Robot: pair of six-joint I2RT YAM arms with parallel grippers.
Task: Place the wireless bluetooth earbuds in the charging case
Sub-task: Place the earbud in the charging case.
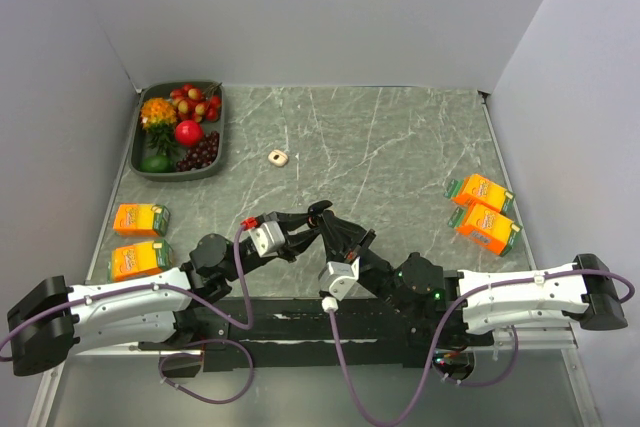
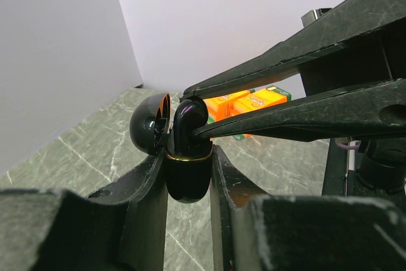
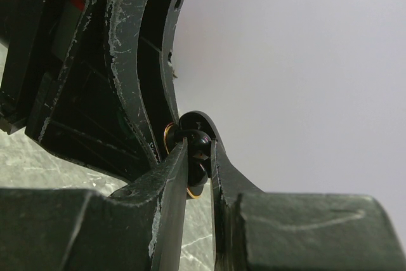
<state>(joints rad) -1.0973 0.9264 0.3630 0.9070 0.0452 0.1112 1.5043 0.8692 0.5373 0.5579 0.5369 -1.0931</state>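
Two grippers meet tip to tip above the near middle of the table, well apart from everything lying on it

Left gripper: jaws pressed onto the flanks of the case. It holds the case clear of the table, body upright in the left wrist view. The lid is swung open to the left, and a gold rim runs round the mouth.

Right gripper: reaches in from the right, its two long fingers pinching one earbud near their tips. The earbud's lower end sits at the mouth of the case, at the gold rim; how deep it is seated cannot be told.

Right wrist view: the same earbud, glossy black, is nipped between the right fingertips. The scuffed fingers of the left gripper fill the upper left, and slivers of gold rim show beside them.

Surroundings, top view: a tray of fruit stands at the far left corner, with a beige ring near it. Two orange cartons lie by the left edge and two more by the right. The right pair also shows in the left wrist view, behind the gap between the right fingers
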